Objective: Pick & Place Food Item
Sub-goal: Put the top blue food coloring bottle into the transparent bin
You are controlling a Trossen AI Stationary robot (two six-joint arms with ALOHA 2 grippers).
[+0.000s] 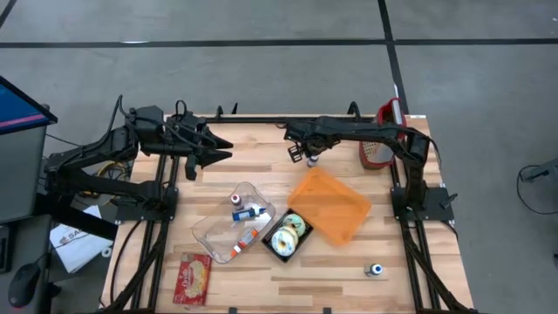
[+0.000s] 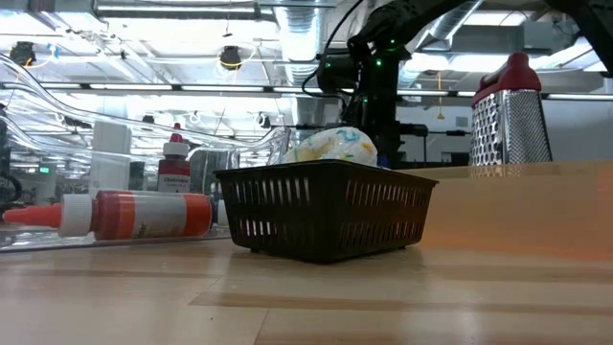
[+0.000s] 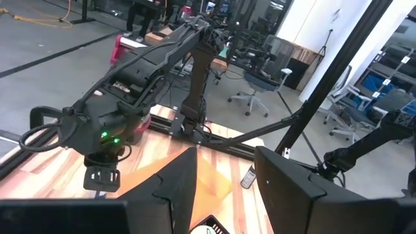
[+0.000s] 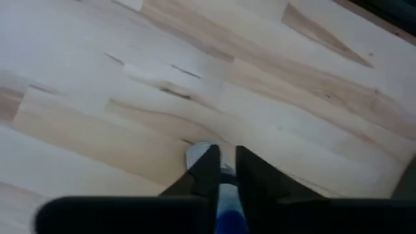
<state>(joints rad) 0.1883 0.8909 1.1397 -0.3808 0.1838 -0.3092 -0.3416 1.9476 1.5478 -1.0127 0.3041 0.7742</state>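
My right gripper points down at the table's far middle, nearly shut above a small blue item with a pale end. My left gripper hangs open above the table's far left, with nothing between its fingers. A black basket with pale round food in it stands at the near middle. My right gripper has the small blue item beyond its two fingers, not between them, coming from above and slanting down. The blue body runs back beneath the fingers, and the pale end shows at their tips, close to the wood. Whether it rests on the table I cannot tell.
An orange tray lies right of the middle. A clear container holds bottles, among them a red one. A red-handled grater stands at the far right. A red packet and a small bottle lie near the front edge.
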